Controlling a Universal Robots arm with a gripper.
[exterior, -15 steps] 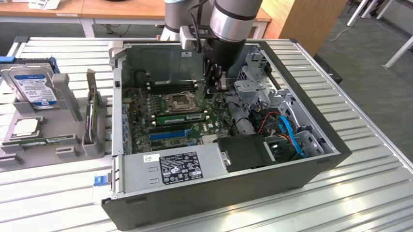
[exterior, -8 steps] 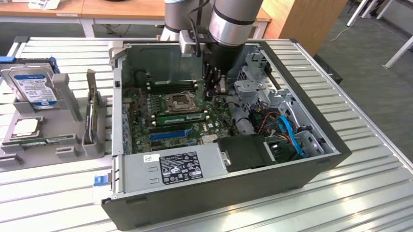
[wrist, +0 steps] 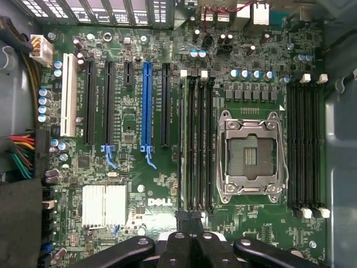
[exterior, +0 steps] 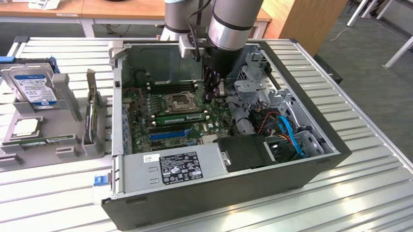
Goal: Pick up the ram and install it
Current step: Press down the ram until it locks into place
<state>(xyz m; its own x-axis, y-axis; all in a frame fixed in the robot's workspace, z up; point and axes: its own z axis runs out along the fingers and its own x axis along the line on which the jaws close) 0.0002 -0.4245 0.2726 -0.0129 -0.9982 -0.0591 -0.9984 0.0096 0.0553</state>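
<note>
where the ram [exterior: 181,117] stands on edge in a slot beside the cpu socket [exterior: 180,101], it sits deep inside the open computer case [exterior: 258,186]. the gripper [exterior: 217,96] hangs near the ram's end, fingers drawn together with no hold on it. the case rests mid-surface on the slatted metal surface [exterior: 368,159]. a grey tray [exterior: 67,151] by the edge at the exterior view's left carries a hard drive [exterior: 32,84]. beyond lie wooden desks [exterior: 123,8] and grey floor [exterior: 368,53]. looking straight down, the wrist view gives the gripper [wrist: 188,219] just off the slot ends, a blue slot [wrist: 146,103], a silver heatsink [wrist: 104,205] and the cpu socket [wrist: 249,153].
</note>
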